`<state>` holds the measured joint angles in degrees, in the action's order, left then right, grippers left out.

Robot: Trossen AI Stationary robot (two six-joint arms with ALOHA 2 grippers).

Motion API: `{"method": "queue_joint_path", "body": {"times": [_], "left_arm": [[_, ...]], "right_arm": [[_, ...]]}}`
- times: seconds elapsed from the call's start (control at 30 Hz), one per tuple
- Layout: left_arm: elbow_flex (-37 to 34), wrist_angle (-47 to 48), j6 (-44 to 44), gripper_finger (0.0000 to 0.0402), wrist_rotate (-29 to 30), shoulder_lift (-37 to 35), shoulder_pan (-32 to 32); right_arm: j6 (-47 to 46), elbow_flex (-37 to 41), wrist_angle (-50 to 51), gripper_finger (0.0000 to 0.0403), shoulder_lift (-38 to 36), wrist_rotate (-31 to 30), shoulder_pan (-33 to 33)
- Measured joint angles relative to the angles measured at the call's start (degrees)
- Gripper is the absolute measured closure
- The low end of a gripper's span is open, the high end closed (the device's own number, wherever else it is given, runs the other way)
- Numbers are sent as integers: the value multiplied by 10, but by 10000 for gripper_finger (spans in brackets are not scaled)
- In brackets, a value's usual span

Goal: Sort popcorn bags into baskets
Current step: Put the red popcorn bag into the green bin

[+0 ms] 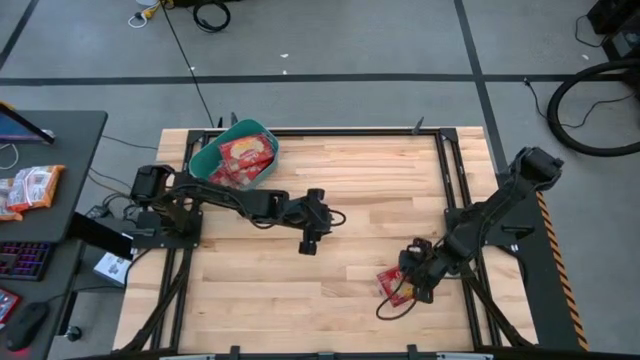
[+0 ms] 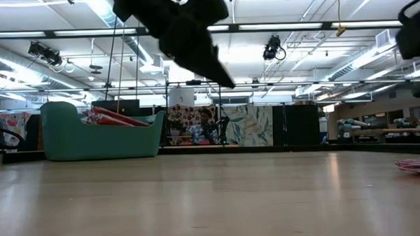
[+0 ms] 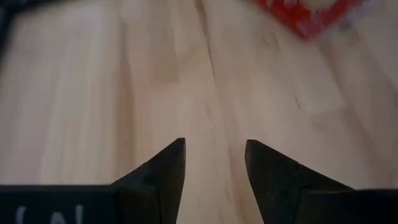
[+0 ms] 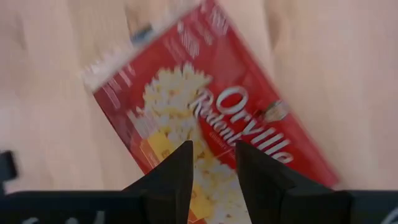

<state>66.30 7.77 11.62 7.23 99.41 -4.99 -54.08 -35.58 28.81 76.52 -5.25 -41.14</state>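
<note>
Wooden table (image 1: 320, 180) seen from above, with a teal basket (image 1: 208, 160) at its far left corner holding several red popcorn bags (image 1: 245, 155) piled inside, their edges showing above the basket rim (image 2: 102, 139) in the low view. One more popcorn bag (image 1: 390, 284) flat on the table near the right front, well apart from the basket; red face up with a cream-yellow popcorn panel and white lettering in the right wrist view (image 4: 211, 118). Right gripper (image 1: 412, 283) low over this bag, fingers (image 4: 171, 177) slightly apart with a narrow gap between them, tips above the bag's printed face; contact with the bag not discernible. Left arm stretched from the left edge toward the table's middle, left gripper (image 1: 310, 238) over bare wood, fingers (image 3: 165, 171) apart and holding nothing; a blurred red corner of a bag (image 3: 305, 15) ahead of them in the left wrist view. Edge of the lone bag (image 2: 416, 165) visible at the far right of the low view, lying flat on the wood. Beside the table on the left, a dark desk (image 1: 60, 140) with further red packets (image 1: 30, 188) lying on it
</note>
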Motion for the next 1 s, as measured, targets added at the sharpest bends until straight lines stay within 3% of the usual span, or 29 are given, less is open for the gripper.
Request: {"method": "queue_joint_path", "body": {"times": [0.23, 0.43, 0.53, 0.73, 1.0], "left_arm": [[-2, -5, -7, 230, -32, 19, -17], [-2, -10, -21, 230, -30, 20, -17], [-2, -13, -35, 230, -30, 20, -16], [-2, -39, -49, 230, -30, 40, -17], [-2, -166, -46, 230, -29, 114, -17]], "right_arm": [[0, -4, -12, 288, 77, -38, -4], [111, 1, -59, 289, 89, -226, 32], [204, 0, -115, 289, 85, -274, 71], [297, -22, -117, 290, 55, -241, 118], [325, -84, 48, 294, 55, -211, 99]]}}
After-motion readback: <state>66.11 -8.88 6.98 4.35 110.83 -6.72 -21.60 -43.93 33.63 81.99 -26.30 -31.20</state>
